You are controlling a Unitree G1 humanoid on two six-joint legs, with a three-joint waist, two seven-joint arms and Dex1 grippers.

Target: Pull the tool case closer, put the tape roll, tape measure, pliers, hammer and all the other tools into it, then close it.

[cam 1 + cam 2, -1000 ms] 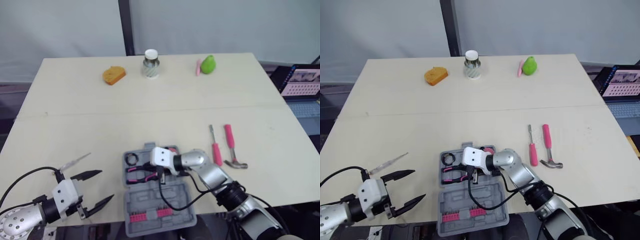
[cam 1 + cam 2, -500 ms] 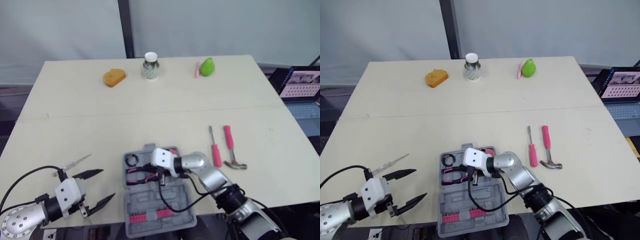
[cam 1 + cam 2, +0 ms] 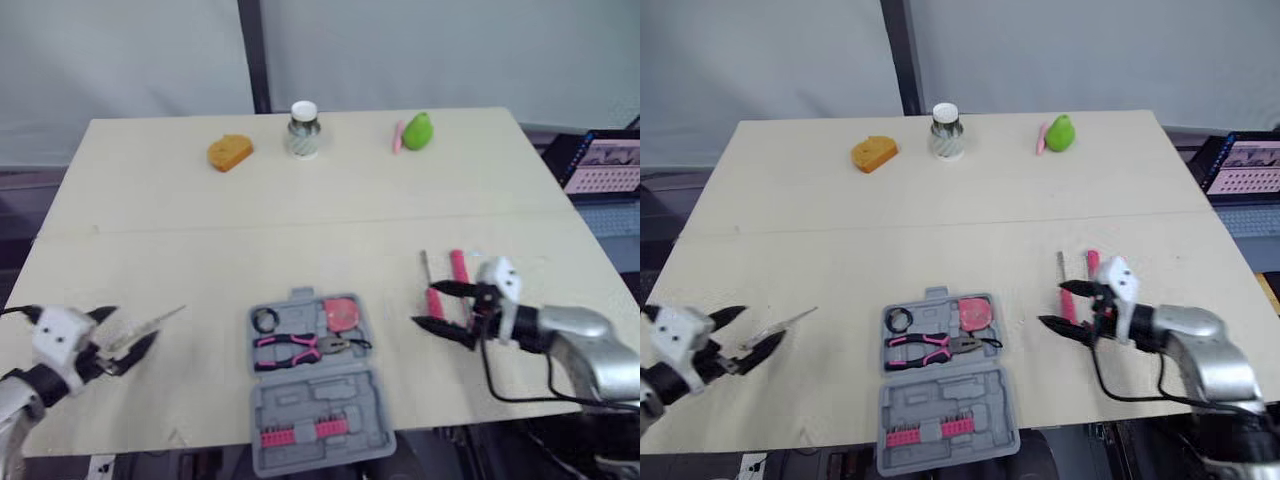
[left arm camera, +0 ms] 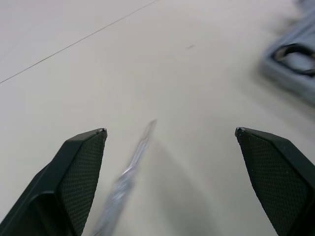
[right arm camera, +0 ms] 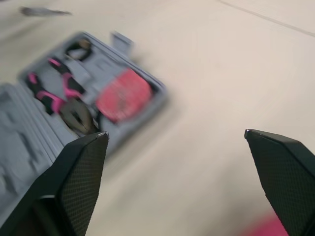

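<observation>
Tool case [image 3: 315,400] lay open at the near middle of the tabletop [image 3: 300,200], with tape roll [image 3: 265,320], pliers [image 3: 290,346] and tape measure [image 3: 343,312] already in its tray; hammer [image 3: 458,264] and screwdriver [image 3: 424,265] lay to the right, just beside the right hand [image 3: 430,305], its fingers spread; the left hand [image 3: 135,326], also spread, sat near left with a slim clear tool [image 4: 133,162] between its fingers; the hammer was probably stiff and head-heavy, so a hold on its pink handle close to the head should tip least.
</observation>
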